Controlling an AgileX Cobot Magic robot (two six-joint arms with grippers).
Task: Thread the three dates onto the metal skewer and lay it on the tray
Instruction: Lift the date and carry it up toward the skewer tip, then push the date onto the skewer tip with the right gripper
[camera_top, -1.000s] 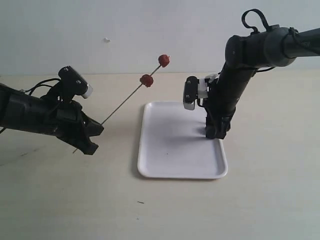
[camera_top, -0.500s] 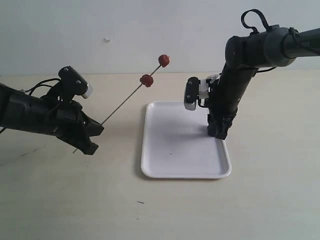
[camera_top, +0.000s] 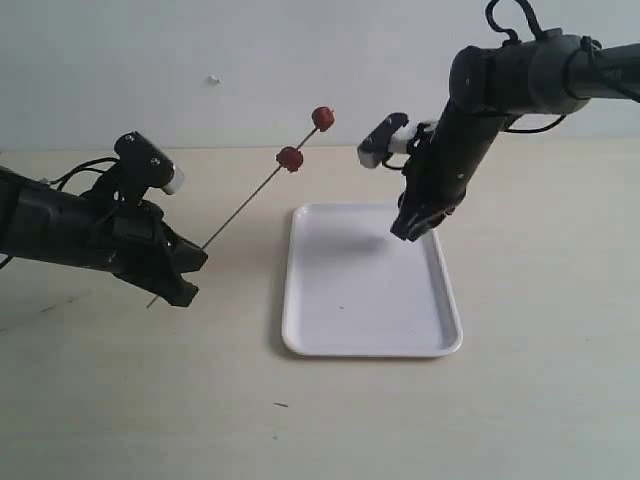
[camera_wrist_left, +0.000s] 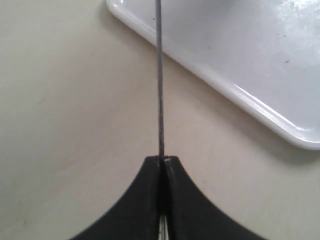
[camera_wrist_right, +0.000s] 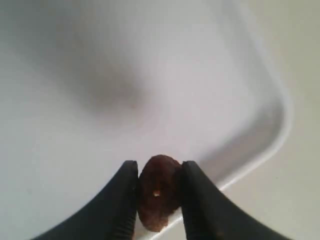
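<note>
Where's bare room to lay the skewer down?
The tray is bare; the right pincer, gripping a date, hangs above its far right corner. The table before the near rim is bare. Crowded: left of the tray, where the left pincer holds the skewer.

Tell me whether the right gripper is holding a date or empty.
Holding. The right gripper is shut on a brown date, over the tray.

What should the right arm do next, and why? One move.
Probably carry the third date, clamped in the right pincer above the tray, toward the raised end of the skewer, which the left pincer holds with only two dates on it.
</note>
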